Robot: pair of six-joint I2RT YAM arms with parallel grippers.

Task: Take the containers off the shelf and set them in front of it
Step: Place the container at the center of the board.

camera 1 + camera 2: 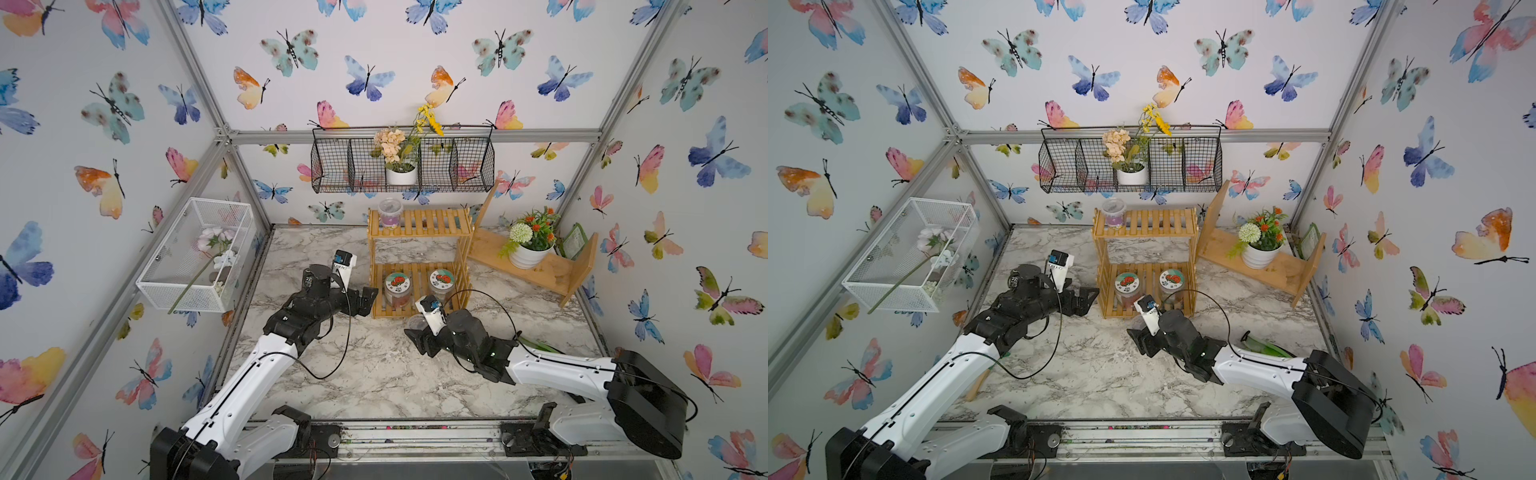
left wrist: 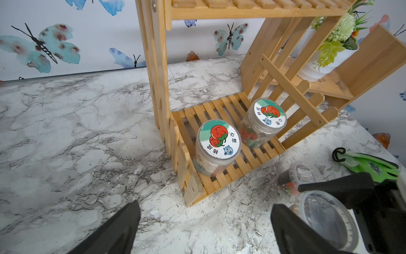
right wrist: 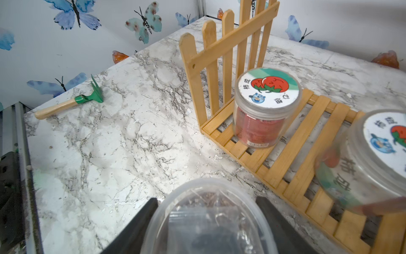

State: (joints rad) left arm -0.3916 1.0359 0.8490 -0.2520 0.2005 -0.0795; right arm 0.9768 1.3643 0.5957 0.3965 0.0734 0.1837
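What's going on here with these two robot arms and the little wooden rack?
The right gripper holds a clear lidded cup just in front of the slatted shelf, near another cup standing on the table. The left gripper is open and empty beside the shelf. Two jars on the bottom tier and one top-tier cup await.

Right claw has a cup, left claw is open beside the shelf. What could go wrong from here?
1. The held cup in the right claw sits close to a second cup on the table; setting it down may knock that one over.
2. The open left claw faces the shelf corner, not the nearer jar; driving straight in could shove the shelf.
3. Such a shove might topple the top-tier cup, standing near a corner.
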